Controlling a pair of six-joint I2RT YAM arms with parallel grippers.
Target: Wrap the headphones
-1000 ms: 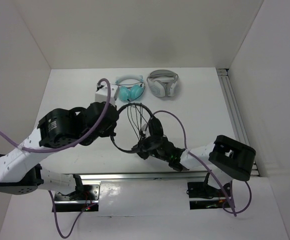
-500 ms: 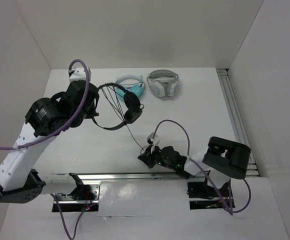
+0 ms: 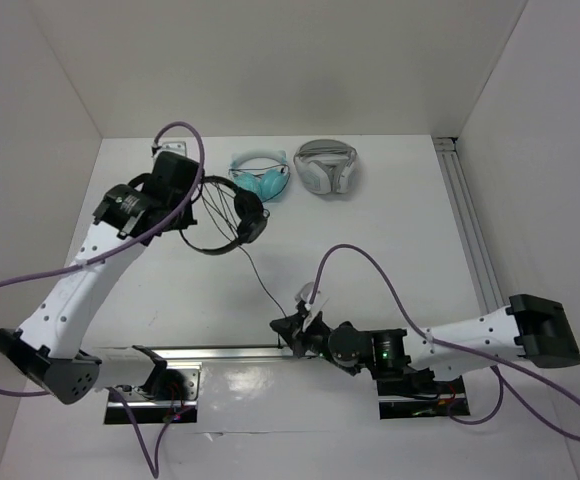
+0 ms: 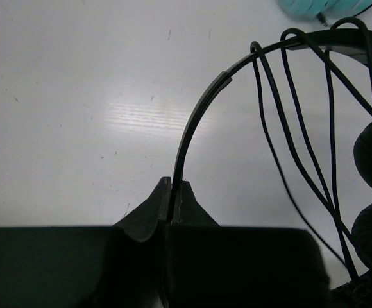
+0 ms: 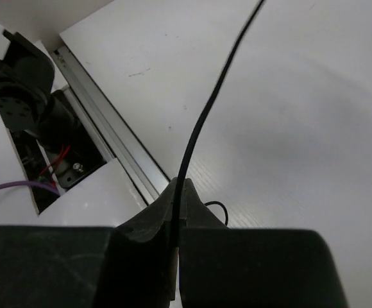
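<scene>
Beyond headphones (image 3: 250,222): teal pair (image 3: 261,181); white pair (image 3: 326,167)

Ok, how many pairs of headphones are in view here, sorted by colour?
Black headphones: 1
Teal headphones: 1
White-and-grey headphones: 1
Total: 3

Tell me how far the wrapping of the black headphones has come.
Done: several loops of the thin black cable cross the thin headband of the black on-ear headphones. In hand: the left tool pinches the headband; the right tool pinches the cable. Left: the free stretch between them is not yet wound.
</scene>
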